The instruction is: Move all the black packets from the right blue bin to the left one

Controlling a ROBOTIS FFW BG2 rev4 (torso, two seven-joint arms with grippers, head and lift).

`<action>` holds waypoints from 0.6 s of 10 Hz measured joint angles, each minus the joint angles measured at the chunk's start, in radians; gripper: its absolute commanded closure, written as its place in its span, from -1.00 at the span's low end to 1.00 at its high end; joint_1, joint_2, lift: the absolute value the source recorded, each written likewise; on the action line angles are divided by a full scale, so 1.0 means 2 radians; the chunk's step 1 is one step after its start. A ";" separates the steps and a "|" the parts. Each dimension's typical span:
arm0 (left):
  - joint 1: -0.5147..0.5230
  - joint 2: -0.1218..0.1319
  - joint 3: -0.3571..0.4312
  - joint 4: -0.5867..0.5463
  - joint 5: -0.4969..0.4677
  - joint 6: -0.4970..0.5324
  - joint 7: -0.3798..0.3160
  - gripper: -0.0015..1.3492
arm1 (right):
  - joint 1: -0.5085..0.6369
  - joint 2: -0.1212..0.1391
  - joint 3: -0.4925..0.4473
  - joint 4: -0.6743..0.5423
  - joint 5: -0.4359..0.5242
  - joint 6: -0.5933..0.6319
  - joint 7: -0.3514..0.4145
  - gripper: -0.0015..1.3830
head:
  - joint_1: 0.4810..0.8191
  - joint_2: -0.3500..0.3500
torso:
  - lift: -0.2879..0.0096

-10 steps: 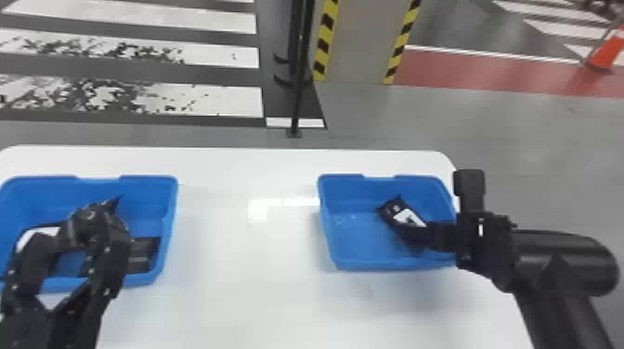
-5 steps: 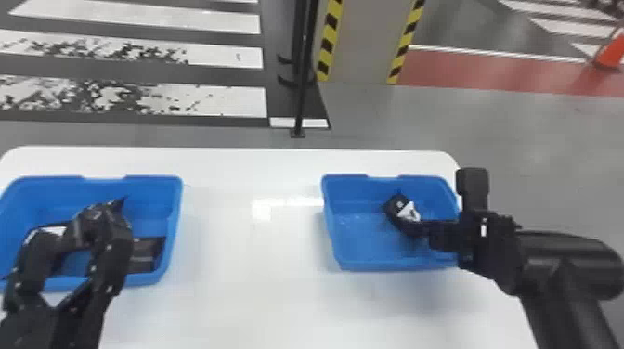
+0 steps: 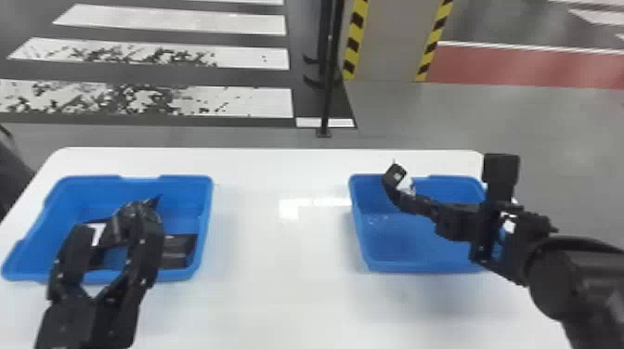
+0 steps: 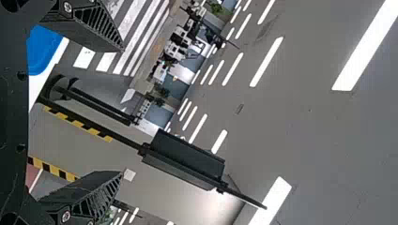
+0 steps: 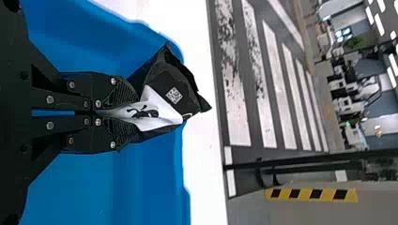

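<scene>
I'm running two blue bins of smooth, rounded plastic on one white table, and the left bin sits between eight and nine o'clock in my head view. In it I count at least two black packets, a flat, slightly shiny one at four o'clock and one with a white patch near the middle; my left gripper stands in front, so I can't tell the full number. That gripper's two fingers are spread well apart, bent like a pair of hooks. At twelve o'clock on the floor beyond, I have a slim black post, with white painted stripes to its left and a grey panel with two yellow-and-black edges to its right. The right bin lies between three and four o'clock. My right gripper has its fingers closed on one black packet, at that bin's eleven o'clock corner; the film is crumpled, with a white panel and a small square code. The right arm blocks part of this bin's three o'clock side.
</scene>
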 measured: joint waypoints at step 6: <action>-0.007 0.003 -0.011 0.000 0.002 0.012 0.000 -0.85 | -0.007 -0.018 0.152 -0.092 -0.150 -0.030 0.022 0.64 | 0.27 0.55 | -0.01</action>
